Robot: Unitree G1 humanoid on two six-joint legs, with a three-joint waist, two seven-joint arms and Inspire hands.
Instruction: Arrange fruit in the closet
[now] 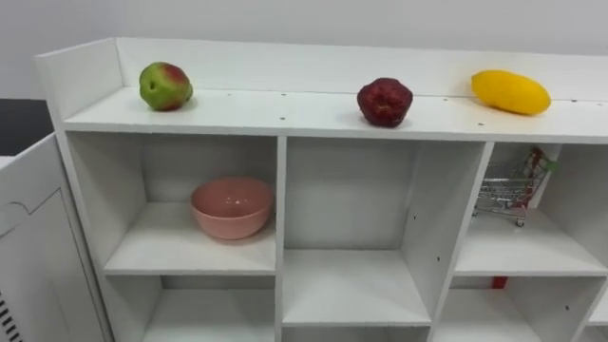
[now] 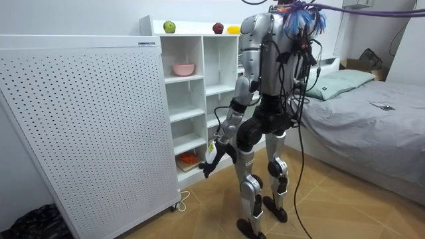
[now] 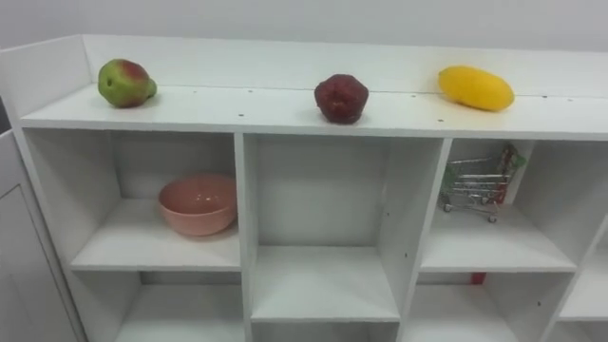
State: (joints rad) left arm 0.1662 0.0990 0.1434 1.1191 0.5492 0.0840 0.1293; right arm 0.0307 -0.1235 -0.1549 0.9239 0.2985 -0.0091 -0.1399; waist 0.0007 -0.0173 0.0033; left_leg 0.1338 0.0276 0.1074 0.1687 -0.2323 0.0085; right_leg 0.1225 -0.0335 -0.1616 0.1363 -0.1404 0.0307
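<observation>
Three fruits lie on top of the white closet (image 1: 285,114): a green and red apple (image 1: 165,85) at the left, a dark red fruit (image 1: 385,102) in the middle and a yellow mango (image 1: 510,91) at the right. I stand facing the closet (image 2: 192,99), close to it. My left hand (image 2: 211,158) hangs low beside my thigh, level with the lower shelves. I cannot make out its fingers.
A pink bowl (image 1: 232,206) sits in the upper left compartment and a small toy shopping cart (image 1: 511,190) in the upper right one. A white perforated panel (image 2: 86,126) stands to my left, a bed (image 2: 358,106) to my right. Something orange (image 2: 188,159) lies on a low shelf.
</observation>
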